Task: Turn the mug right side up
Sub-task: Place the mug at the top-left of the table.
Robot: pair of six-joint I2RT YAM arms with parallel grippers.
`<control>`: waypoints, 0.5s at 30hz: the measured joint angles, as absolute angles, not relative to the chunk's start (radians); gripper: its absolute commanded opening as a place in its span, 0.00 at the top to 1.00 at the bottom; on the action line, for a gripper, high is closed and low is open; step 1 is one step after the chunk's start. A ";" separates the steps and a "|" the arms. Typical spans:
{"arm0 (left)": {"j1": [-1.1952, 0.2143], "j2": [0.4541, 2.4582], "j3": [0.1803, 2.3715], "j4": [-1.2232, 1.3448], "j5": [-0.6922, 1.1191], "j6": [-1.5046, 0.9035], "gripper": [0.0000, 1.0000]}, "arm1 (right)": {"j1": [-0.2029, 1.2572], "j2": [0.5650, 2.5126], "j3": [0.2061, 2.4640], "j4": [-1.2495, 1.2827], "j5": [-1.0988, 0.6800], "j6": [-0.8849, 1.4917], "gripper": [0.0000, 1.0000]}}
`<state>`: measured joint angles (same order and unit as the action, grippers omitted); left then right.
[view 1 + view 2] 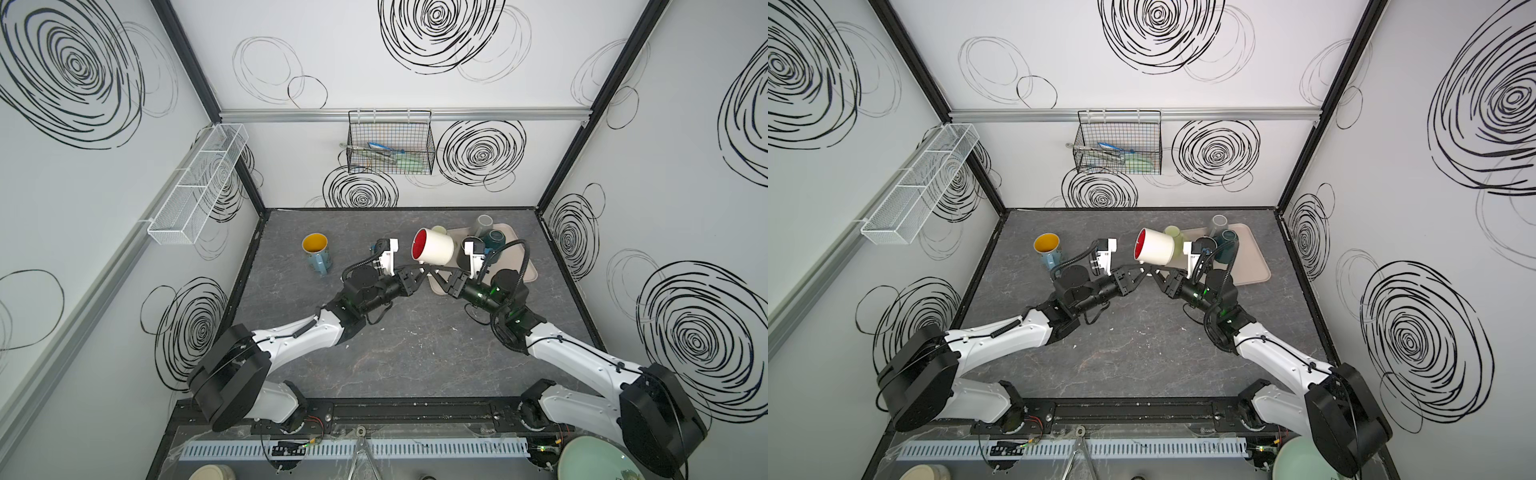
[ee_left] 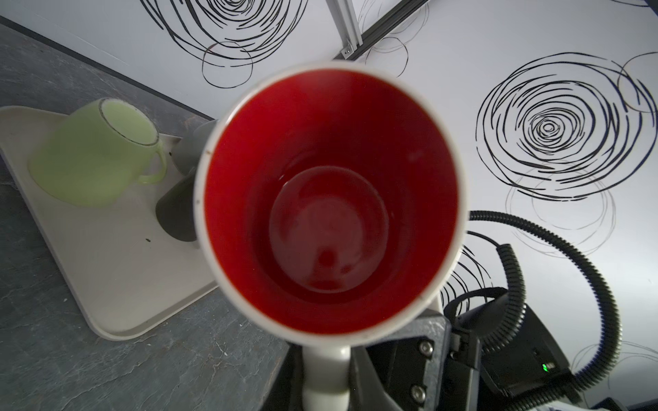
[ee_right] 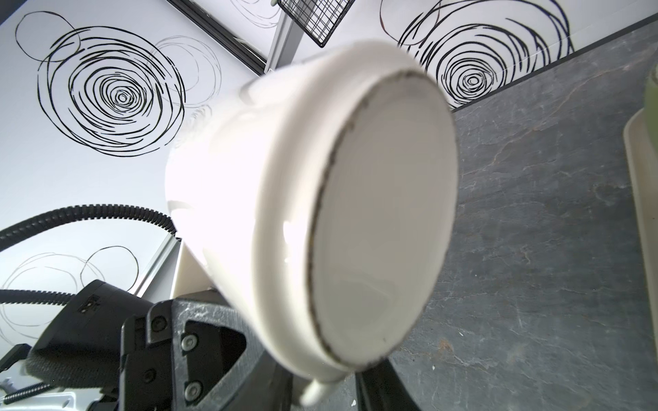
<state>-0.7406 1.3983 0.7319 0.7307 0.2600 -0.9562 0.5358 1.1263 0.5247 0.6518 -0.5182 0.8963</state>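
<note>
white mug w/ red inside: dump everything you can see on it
The mug is glossy white outside and red inside, ceramic-looking and empty. Its foot ring looks grimy. It is off the table, tipped roughly on its side, with the mouth toward the robot's left, the base toward the tray and the handle underneath. The left gripper is shut on the handle. The right gripper sits close beneath; whether it touches is unclear.
</note>
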 measured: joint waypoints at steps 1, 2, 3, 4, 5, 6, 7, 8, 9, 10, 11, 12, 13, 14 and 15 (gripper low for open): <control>-0.744 1.396 0.733 0.719 0.252 -0.949 1.00 | 0.536 1.126 0.525 0.646 -0.516 0.892 0.64; -0.747 1.393 0.736 0.703 0.242 -0.942 1.00 | 0.536 1.127 0.525 0.640 -0.516 0.889 0.64; -0.751 1.390 0.743 0.683 0.232 -0.932 1.00 | 0.536 1.127 0.525 0.634 -0.514 0.886 0.63; -0.755 1.387 0.749 0.664 0.222 -0.920 1.00 | 0.536 1.127 0.525 0.632 -0.513 0.884 0.61; -0.758 1.385 0.756 0.647 0.215 -0.911 1.00 | 0.536 1.127 0.525 0.629 -0.509 0.881 0.59; -0.761 1.381 0.765 0.624 0.206 -0.897 1.00 | 0.536 1.127 0.525 0.625 -0.505 0.878 0.56; -0.764 1.378 0.773 0.603 0.197 -0.884 1.00 | 0.535 1.127 0.525 0.622 -0.500 0.875 0.56; -0.767 1.374 0.781 0.583 0.190 -0.875 1.00 | 0.535 1.127 0.525 0.617 -0.497 0.873 0.55; -0.770 1.370 0.787 0.562 0.181 -0.862 1.00 | 0.536 1.127 0.525 0.616 -0.495 0.870 0.55; -0.773 1.365 0.795 0.538 0.172 -0.850 1.00 | 0.536 1.127 0.525 0.612 -0.495 0.867 0.53; -0.775 1.362 0.801 0.519 0.165 -0.840 1.00 | 0.536 1.127 0.525 0.608 -0.494 0.863 0.52; -0.778 1.360 0.807 0.504 0.157 -0.830 1.00 | 0.536 1.127 0.525 0.604 -0.493 0.859 0.51; -0.780 1.358 0.812 0.486 0.151 -0.820 1.00 | 0.536 1.127 0.525 0.599 -0.493 0.857 0.51; -0.782 1.357 0.815 0.477 0.147 -0.815 1.00 | 0.536 1.126 0.525 0.596 -0.493 0.855 0.51; -0.784 1.355 0.818 0.464 0.142 -0.807 1.00 | 0.536 1.126 0.525 0.592 -0.493 0.854 0.51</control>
<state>-0.7837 1.3548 0.8177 0.4637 0.1425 -0.8070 0.5358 1.1263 0.5247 0.5919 -0.4934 0.8536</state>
